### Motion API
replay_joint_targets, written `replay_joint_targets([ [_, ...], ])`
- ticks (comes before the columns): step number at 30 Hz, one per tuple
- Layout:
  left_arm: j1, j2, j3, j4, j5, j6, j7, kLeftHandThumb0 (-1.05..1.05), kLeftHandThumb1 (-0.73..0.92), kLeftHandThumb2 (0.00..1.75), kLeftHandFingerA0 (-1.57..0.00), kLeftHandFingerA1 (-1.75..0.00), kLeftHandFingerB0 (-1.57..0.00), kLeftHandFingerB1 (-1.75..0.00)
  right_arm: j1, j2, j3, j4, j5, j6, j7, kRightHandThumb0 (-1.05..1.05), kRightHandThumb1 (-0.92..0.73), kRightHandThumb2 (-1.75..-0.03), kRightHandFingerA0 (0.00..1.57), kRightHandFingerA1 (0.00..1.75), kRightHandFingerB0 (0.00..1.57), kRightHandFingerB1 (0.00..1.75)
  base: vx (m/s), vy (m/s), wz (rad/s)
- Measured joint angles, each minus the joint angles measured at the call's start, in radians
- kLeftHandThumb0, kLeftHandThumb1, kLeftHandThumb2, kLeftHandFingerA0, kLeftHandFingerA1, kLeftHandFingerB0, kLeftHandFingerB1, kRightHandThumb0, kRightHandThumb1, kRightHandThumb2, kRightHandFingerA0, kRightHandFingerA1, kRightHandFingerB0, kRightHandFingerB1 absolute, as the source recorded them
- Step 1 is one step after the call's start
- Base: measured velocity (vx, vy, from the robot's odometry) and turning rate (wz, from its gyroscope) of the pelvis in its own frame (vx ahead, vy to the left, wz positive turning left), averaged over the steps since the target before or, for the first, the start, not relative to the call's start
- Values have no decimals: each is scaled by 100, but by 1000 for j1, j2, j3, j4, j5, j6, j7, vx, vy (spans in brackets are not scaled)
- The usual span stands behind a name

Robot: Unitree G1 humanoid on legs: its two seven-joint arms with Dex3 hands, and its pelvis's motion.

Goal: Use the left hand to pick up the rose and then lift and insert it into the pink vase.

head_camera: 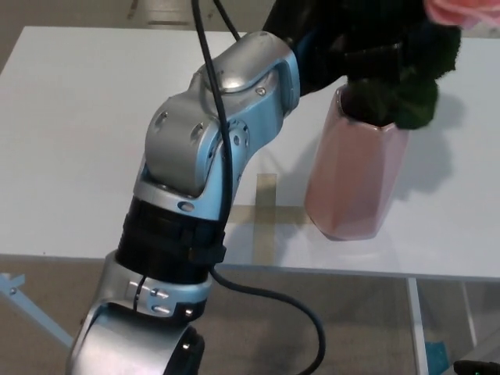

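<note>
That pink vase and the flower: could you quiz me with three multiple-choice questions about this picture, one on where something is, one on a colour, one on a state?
1. Where does the pink vase stand?
A. on the floor
B. on the white table, near its front edge
C. on a shelf

2. What colour is the bloom of the rose?
A. pink
B. yellow
C. blue

3. How is the vase standing?
A. tipped on its side
B. upside down
C. upright, with dark green leaves at its mouth

Answers:
1 B, its base rests on the tabletop beside the tape cross.
2 A, pink petals show at the top right corner.
3 C, its opening faces up under the left hand.
</note>
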Motion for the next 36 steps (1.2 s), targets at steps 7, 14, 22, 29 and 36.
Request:
replay_joint_targets([
  [7,2,62,-54,-25,16,43,-28,-84,51,57,0,0,0,0,0,0,4,0,0,0,1,-25,-62,-58,69,44,57,41,0,0,0],
  [14,15,71,-56,-35,24,43,-51,-82,51,56,0,0,0,0,-1,0,6,-1,0,0,2,-25,-62,-58,68,44,57,41,0,0,0],
  [22,32,94,-45,-42,25,42,-79,-82,51,56,0,0,0,0,-2,-1,7,-1,0,0,4,-25,-62,-58,68,44,57,41,0,0,0],
  [29,37,135,-35,-64,24,42,-108,-77,49,56,0,0,0,0,-4,-1,4,0,1,0,8,-25,-62,-58,68,44,57,41,0,0,0],
  [36,24,257,-113,-60,39,29,-199,-85,48,58,0,0,0,0,-4,-1,2,0,1,1,9,-25,-62,-58,68,44,57,41,0,0,0],
])
